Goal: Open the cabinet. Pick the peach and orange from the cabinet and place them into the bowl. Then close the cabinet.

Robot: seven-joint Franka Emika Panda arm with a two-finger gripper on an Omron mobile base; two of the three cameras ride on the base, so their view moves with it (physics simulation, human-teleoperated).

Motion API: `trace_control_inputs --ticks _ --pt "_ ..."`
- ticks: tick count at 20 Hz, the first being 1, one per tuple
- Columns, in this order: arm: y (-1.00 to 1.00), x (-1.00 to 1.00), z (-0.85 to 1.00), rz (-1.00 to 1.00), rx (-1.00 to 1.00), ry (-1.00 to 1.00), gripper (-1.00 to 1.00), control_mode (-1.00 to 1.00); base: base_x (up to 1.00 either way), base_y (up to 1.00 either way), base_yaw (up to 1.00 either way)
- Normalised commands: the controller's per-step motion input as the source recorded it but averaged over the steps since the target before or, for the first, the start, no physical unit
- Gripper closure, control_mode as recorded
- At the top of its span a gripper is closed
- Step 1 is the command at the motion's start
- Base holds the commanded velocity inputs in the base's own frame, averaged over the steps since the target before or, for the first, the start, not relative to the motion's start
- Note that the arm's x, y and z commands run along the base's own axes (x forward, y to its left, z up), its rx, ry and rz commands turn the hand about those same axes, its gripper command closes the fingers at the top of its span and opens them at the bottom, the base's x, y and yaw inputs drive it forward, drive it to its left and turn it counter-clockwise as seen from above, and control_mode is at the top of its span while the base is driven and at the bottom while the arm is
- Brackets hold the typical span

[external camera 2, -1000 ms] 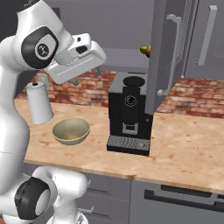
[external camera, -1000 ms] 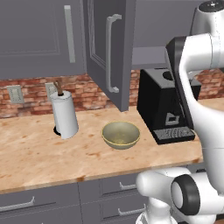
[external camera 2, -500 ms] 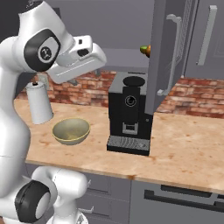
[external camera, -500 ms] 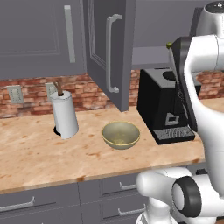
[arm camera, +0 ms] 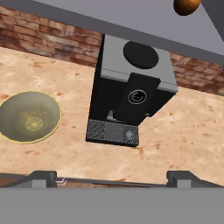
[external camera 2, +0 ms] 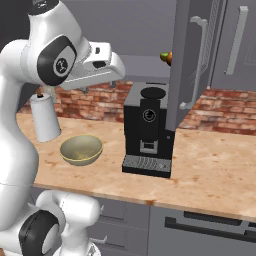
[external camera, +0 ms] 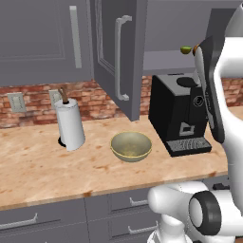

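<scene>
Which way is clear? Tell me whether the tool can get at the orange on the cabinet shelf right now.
Probably yes. The cabinet door stands swung open, the orange sits exposed on the shelf above the coffee machine, and the tool is open and empty.

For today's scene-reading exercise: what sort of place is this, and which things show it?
Most likely a home kitchen: a black coffee machine on a stone-like counter, a grey wall cabinet above, and a brick backsplash.

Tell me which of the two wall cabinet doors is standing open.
The right-hand door, nearest the coffee machine, is swung out over the counter, showing the shelf behind it. The left door, above the paper-towel roll, lies flat and shut.
</scene>
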Motion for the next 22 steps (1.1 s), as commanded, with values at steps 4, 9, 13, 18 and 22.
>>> trace_control_inputs --ticks 4,9,13,18,22 --pt "-0.1 -0.05 0.0 -0.03 0.0 -0.37 -1.0 -1.0 0.0 0.0 0.0" --pt "-0.01 -0.03 0.0 -0.01 0.0 -0.37 -1.0 -1.0 0.0 0.0 0.0" --pt "0.0 -0.01 0.0 0.0 0.01 -0.31 -1.0 -1.0 0.0 0.0 0.0" --pt "0.0 -0.01 0.0 0.0 0.01 -0.22 -1.0 -1.0 0.0 0.0 0.0" --pt "0.0 -0.01 0.0 0.0 0.0 -0.15 -1.0 -1.0 0.0 0.0 0.0"
